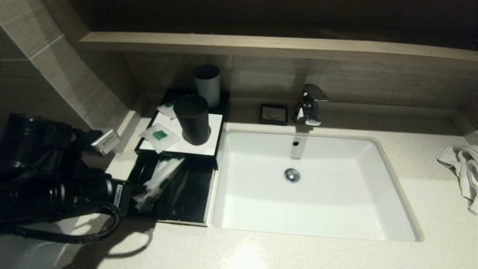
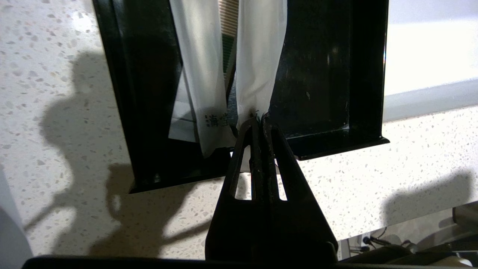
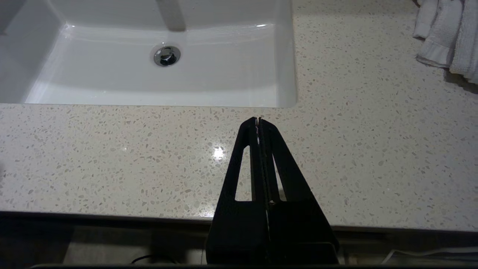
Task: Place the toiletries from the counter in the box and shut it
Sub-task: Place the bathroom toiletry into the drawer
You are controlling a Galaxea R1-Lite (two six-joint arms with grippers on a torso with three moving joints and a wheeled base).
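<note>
Pinching one long sachet (image 2: 261, 56) by its near end in closed left jaws (image 2: 257, 121), lowering it lengthwise to fit the box's (image 1: 179, 149) open drawer (image 2: 321, 74) on the worktop (image 1: 261, 246), beside another sachet (image 2: 199, 74); right jaws (image 3: 258, 120) parked closed, empty.

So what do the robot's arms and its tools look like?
The left arm is chunky, black and round, with a looping black cable, a white label with tiny print near the wrist, and a small silvery box mounted on top. Each tool, left tool and right tool, is black and pointed like a narrow triangle, with two long slots cut through.
</note>
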